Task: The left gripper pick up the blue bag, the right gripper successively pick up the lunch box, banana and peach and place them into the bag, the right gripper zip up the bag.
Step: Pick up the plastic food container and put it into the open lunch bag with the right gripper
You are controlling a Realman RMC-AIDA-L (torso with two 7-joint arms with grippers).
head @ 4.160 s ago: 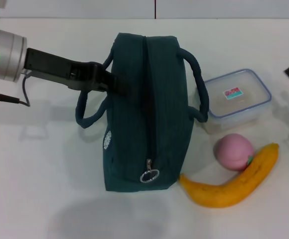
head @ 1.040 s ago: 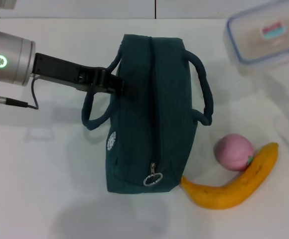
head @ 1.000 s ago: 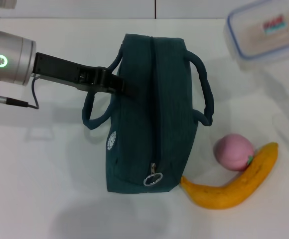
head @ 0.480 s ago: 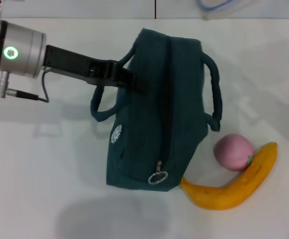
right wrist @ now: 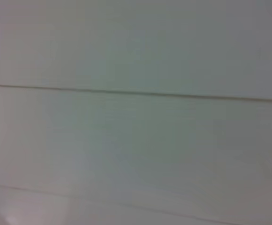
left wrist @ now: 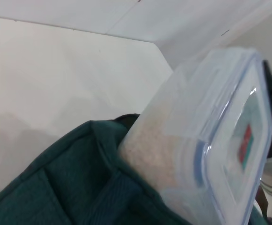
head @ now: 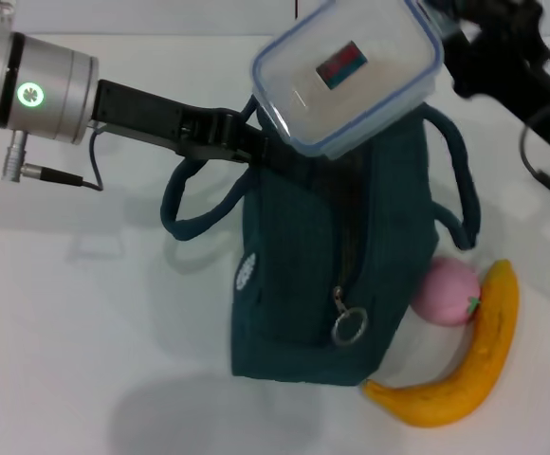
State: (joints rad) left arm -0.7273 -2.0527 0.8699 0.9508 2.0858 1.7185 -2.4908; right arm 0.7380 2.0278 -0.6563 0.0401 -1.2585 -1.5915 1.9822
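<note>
Clear-plastic lunch box, gripped by the right gripper, hangs tilted directly above the blue bag; the left gripper clamps the bag's rim beside it.

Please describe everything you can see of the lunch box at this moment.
The lunch box is a clear plastic rectangle with rounded corners, a blue-rimmed lid and a small red-and-blue sticker on top. The right claw holds it by one end, tilted, above the blue bag. In the left wrist view its lower edge appears to touch the bag's fabric.
</note>
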